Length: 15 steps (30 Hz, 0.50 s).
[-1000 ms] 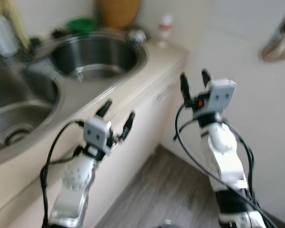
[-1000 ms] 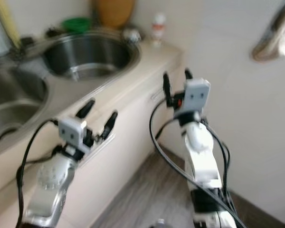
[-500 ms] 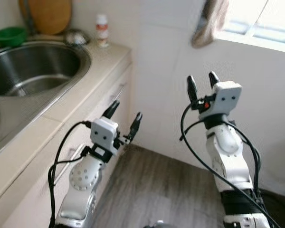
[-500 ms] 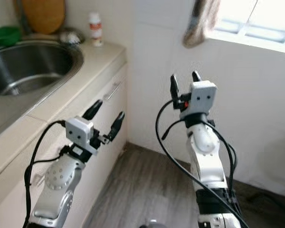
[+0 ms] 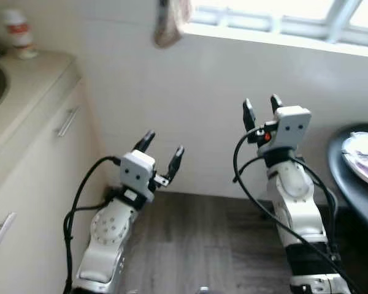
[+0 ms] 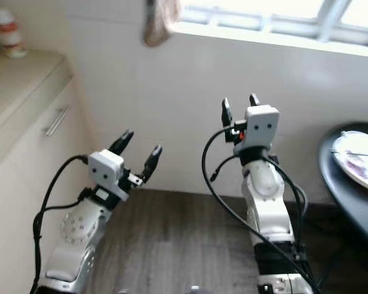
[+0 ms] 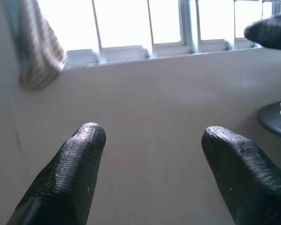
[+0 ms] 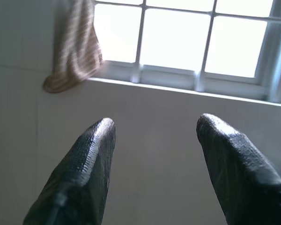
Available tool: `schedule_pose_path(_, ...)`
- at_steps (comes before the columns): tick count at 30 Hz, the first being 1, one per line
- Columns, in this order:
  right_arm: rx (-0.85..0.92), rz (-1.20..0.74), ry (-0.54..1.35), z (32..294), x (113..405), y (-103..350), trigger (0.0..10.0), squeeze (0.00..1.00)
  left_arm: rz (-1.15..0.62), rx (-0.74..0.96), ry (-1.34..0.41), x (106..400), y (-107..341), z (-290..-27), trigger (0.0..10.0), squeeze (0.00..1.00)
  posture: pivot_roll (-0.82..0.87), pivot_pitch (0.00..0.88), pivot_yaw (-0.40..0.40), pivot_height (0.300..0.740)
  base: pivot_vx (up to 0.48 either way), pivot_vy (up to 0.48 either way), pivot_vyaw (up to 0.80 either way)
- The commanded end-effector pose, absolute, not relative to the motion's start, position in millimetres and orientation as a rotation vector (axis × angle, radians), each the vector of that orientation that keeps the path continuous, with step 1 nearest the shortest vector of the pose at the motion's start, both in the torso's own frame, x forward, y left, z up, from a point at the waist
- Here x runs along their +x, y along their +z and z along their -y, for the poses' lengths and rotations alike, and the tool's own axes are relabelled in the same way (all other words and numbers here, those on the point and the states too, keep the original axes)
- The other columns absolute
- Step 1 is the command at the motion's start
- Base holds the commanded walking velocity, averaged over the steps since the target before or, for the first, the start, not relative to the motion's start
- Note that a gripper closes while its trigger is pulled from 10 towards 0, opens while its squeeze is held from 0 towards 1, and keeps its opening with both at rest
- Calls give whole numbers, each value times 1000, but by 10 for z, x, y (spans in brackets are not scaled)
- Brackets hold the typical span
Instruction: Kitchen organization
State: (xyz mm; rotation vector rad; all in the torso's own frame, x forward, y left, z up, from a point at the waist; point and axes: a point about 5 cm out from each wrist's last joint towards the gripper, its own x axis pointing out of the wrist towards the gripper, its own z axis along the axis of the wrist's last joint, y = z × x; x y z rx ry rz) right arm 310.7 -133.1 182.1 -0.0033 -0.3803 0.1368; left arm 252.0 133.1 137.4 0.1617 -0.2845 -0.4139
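L gripper (image 5: 161, 152): hanging at chest height w/ fingers spread apart, grasping nothing; pointing at the white tiled wall (image 5: 172, 110) below the window. Judging it's being carried in a ready pose, not reaching for anything.
R gripper (image 5: 259, 108): also raised, fingers parted, nothing between them; sitting higher than the L one and aiming toward the window (image 8: 178, 37). Same guess: travel posture while the robot is facing a new spot.
Both arms: staying well apart from each other and from any item, so no contact is happening.
Counter (image 5: 24, 79): sitting at far L edge w/ cabinet doors + handles under it; a small white bottle w/ red label (image 5: 17, 38) is standing on its back corner by the wall, prob. parked there out of the work area.
Cloth (image 5: 172, 21): hanging from above the sill at the window's left side, draping down over the tile; likely left there to dry.
Round dark table (image 5: 349, 184): showing at far R, near the R arm but not touching it.
Plate (image 5: 363, 158): lying on that table, white; smears or scraps on it, too small to say what. Looks like the nearest candidate for tidying, as a judgement only.
Task item: no single thing fixed yet; the bottle is on the counter, the plate is on the table, both out of reach of either gripper.
Floor (image 5: 196, 245): grey wood-look planks between the arms.
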Motion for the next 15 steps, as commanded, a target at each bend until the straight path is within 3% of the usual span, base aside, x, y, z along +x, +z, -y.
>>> schedule_pose_path(1, -27, 382, 111, 1409, 3120, 1847, 10000, 0, 302, 153, -435, 2514, 1408, -1260, 10000, 0, -2, 0, -66, 740, 0, 0, -800)
schedule_pose_path(7, -31, 376, 107, 1405, 3124, 1833, 10000, 0, 292, 154, -438, 2520, 1396, -1258, 10000, 0, -2, 0, -62, 740, 0, 0, -800)
schedule_pose_path(9, -34, 372, 102, 1409, 3127, 1823, 10000, 0, 289, 153, -439, 2525, 1394, -1257, 10000, 0, -1, 0, -61, 740, 0, -428, -769)
schedule_pose_path(15, -76, 317, 100, 1389, 3151, 1719, 10000, 0, 289, 152, -443, 2546, 1397, -1249, 10000, 0, 2, 0, -56, 740, 0, -480, 0)
